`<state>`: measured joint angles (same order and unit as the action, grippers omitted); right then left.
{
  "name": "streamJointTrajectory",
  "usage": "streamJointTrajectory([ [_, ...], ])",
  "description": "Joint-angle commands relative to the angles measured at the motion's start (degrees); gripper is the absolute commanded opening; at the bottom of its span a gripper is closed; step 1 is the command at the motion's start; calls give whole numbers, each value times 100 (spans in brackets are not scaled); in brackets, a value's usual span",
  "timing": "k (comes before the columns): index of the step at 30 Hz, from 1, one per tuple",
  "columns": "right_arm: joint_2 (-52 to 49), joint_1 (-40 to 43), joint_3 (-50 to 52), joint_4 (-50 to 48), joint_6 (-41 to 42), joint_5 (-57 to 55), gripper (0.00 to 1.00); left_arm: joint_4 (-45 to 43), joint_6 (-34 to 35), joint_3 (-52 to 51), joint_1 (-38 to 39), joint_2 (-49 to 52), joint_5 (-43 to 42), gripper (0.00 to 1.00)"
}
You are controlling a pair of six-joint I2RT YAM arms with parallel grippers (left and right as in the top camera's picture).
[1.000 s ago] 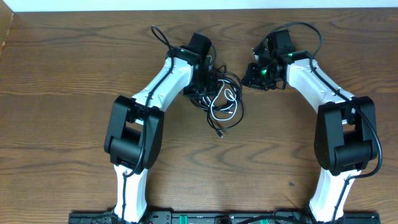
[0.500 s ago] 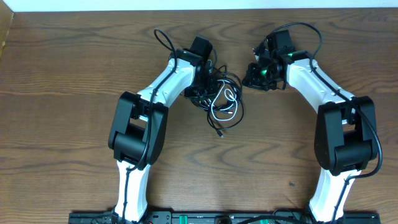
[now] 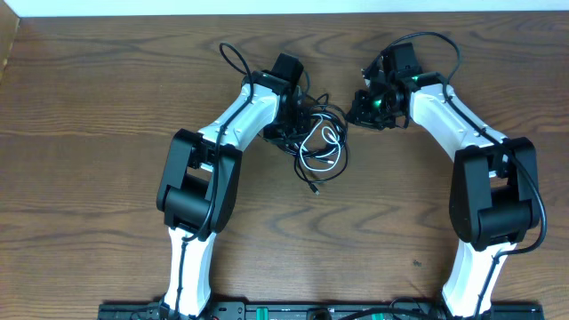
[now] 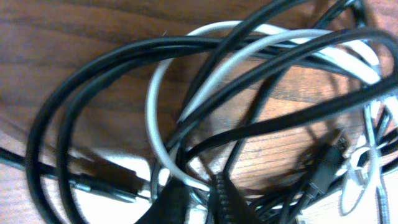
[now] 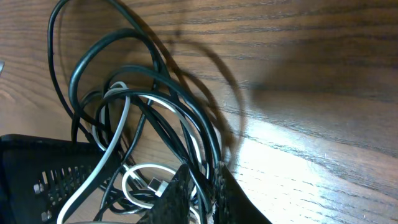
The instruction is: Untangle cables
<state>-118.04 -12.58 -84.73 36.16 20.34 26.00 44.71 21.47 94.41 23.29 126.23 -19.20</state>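
Observation:
The cables lie in one loose tangle on the wooden table between my two grippers, several black cords wound round a white one. My left gripper is at the tangle's left edge. In the left wrist view its jaws stand almost together, with black strands and the white cord running into them. My right gripper is at the tangle's upper right. In the right wrist view it is shut on black strands, beside a white loop.
A loose black plug end trails toward me from the tangle. Thick arm wires loop at the back left and back right. The table's far edge is close behind both grippers. The other arm's black perforated body fills the right wrist view's lower left.
My left arm has come down a little and its jaws have closed onto the tangle. The right arm and the pile look unchanged.

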Motion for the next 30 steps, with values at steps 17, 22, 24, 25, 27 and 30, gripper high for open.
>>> streamJointTrajectory([
  [17, -26, -26, 15, 120, -72, -35, 11, -4, 352, -216, 289, 238, 1029, 14],
  [22, -26, -26, 15, 216, -72, -35, 12, 0, 352, -201, 278, 223, 1027, 7],
  [24, -26, -24, 13, 260, -136, 136, 9, 48, 289, -136, 251, 125, 1034, 7],
  [25, -24, -13, 13, 251, -254, 332, 7, 94, 205, -79, 234, 26, 1095, 7],
  [27, 9, 17, 2, 208, -549, 813, 6, 258, 48, 81, 201, -236, 1294, 7],
  [30, 175, 81, -2, 83, -949, 1508, 7, 455, -269, 269, 186, -859, 1425, 8],
])
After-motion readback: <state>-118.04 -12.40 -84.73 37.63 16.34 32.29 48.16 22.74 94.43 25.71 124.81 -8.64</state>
